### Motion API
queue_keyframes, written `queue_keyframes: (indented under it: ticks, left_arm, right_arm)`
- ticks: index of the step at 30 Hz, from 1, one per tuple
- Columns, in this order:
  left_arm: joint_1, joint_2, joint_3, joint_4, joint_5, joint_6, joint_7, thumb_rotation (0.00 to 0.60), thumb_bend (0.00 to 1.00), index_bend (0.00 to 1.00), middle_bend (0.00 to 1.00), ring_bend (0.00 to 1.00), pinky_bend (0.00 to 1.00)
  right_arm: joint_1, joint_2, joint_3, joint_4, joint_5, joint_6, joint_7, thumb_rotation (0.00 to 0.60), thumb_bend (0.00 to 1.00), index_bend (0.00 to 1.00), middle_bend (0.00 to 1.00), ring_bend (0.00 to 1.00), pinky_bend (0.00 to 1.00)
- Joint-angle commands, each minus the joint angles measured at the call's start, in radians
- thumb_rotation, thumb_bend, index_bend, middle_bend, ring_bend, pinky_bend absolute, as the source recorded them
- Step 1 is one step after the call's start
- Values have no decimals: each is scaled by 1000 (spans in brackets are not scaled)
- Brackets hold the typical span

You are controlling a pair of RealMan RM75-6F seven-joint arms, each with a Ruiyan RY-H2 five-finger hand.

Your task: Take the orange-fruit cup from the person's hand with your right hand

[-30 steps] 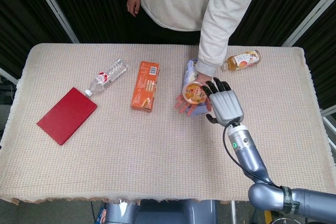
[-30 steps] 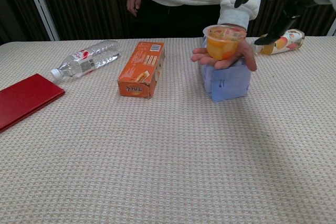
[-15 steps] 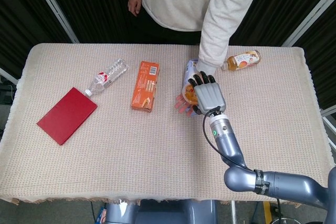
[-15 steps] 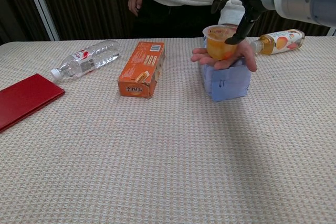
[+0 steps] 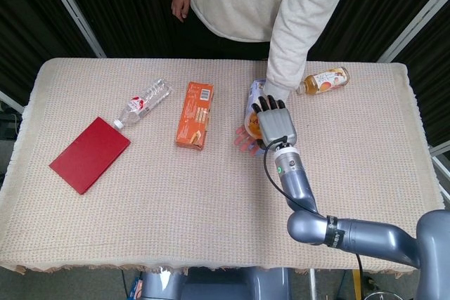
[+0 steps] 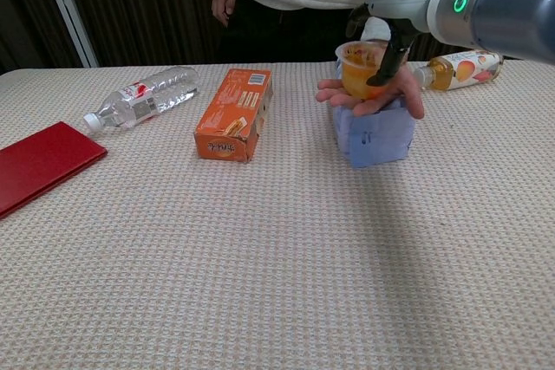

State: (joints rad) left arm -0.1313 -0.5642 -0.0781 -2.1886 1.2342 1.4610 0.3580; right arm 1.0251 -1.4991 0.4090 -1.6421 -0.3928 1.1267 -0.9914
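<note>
The orange-fruit cup (image 6: 359,72) stands upright on the person's upturned palm (image 6: 408,93), held above a blue box (image 6: 377,138). My right hand (image 6: 387,30) reaches over the cup from the right. Its thumb hangs down along the cup's right side and its other fingers curve over the far rim. In the head view my right hand (image 5: 275,123) covers most of the cup (image 5: 249,124), with the fingers still spread. The frames do not show a firm grip. My left hand is in neither view.
An orange carton (image 5: 195,114) lies left of the cup. Further left are a clear water bottle (image 5: 144,103) and a red book (image 5: 89,154). A juice bottle (image 5: 323,81) lies at the back right. The person stands at the table's far edge.
My right hand has moved left and forward from beside the person's hand to over the cup, and its fingers now straddle it. The cup and palm have stayed put.
</note>
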Motion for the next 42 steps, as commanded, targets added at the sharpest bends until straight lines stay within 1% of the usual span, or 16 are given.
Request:
queue_keyframes:
  ticks: [1, 4, 7, 8, 10, 11, 12, 14, 15, 17, 20, 23, 31, 35, 38, 42]
  left_arm:
    - [0, -2, 2, 1, 2, -2, 4, 600, 152, 0, 0, 0, 0]
    - [-1, -5, 2, 2, -1, -3, 7, 600, 153, 1, 0, 0, 0]
    - [-3, -8, 1, 2, -5, -4, 11, 600, 153, 1, 0, 0, 0]
    - [-4, -8, 1, 2, -5, -4, 12, 600, 153, 2, 0, 0, 0]
    - [-4, -10, 2, 1, -5, -5, 15, 600, 152, 2, 0, 0, 0]
    - [-5, -11, 2, 1, -5, -6, 18, 600, 152, 2, 0, 0, 0]
    - [-6, -12, 3, 1, -5, -7, 21, 600, 152, 2, 0, 0, 0]
    - [-7, -14, 4, 0, -4, -9, 24, 600, 152, 4, 0, 0, 0]
    - [-7, -15, 4, 0, -3, -9, 24, 600, 152, 5, 0, 0, 0]
    - [-7, -17, 3, 0, -2, -7, 24, 600, 152, 8, 0, 0, 0]
    - [-7, -19, 3, 2, -2, -6, 26, 600, 152, 12, 0, 0, 0]
    - [-8, -21, 3, 2, -3, -7, 28, 600, 153, 14, 0, 0, 0]
    - [-9, -25, 6, -1, 4, -6, 36, 600, 152, 16, 0, 0, 0]
    - [-4, -25, 9, -5, 19, 1, 37, 600, 152, 16, 0, 0, 0]
    - [-1, -24, 11, -8, 27, 8, 38, 600, 152, 16, 0, 0, 0]
    - [4, -25, 10, -9, 28, 18, 37, 600, 153, 16, 0, 0, 0]
  right_arm:
    - [9, -11, -14, 27, 14, -4, 5, 600, 218, 130, 28, 0, 139]
    - [14, -17, -25, 45, 26, -10, 12, 600, 230, 133, 41, 0, 139]
    - [16, -21, -41, 60, 31, -11, 17, 600, 258, 180, 114, 30, 151]
    - [16, -23, -47, 63, 32, -11, 21, 600, 267, 215, 154, 67, 178]
    - [14, -26, -55, 67, 27, -11, 32, 600, 285, 306, 258, 174, 272]
    - [12, -28, -59, 70, 19, -10, 42, 600, 295, 371, 325, 246, 342]
    - [10, -31, -64, 73, 1, -7, 54, 600, 311, 460, 416, 341, 436]
    - [3, -39, -70, 79, -57, 1, 93, 600, 340, 586, 537, 468, 563]
    - [-2, -43, -71, 81, -90, 6, 119, 600, 353, 634, 582, 512, 605]
    - [-9, -50, -69, 82, -156, 23, 165, 600, 366, 677, 618, 546, 637]
    - [-15, -53, -73, 79, -224, 38, 204, 600, 373, 701, 631, 559, 649]
    - [-16, -42, -78, 56, -245, 47, 202, 600, 375, 711, 633, 563, 649]
    - [-58, 44, -108, -91, -275, 98, 182, 600, 376, 713, 634, 564, 649]
    - [-107, 109, -142, -173, -312, 128, 199, 600, 376, 713, 633, 564, 650]
    - [-157, 166, -179, -232, -350, 152, 223, 600, 375, 713, 634, 564, 649]
    - [-241, 259, -263, -299, -436, 164, 275, 600, 375, 710, 633, 564, 650]
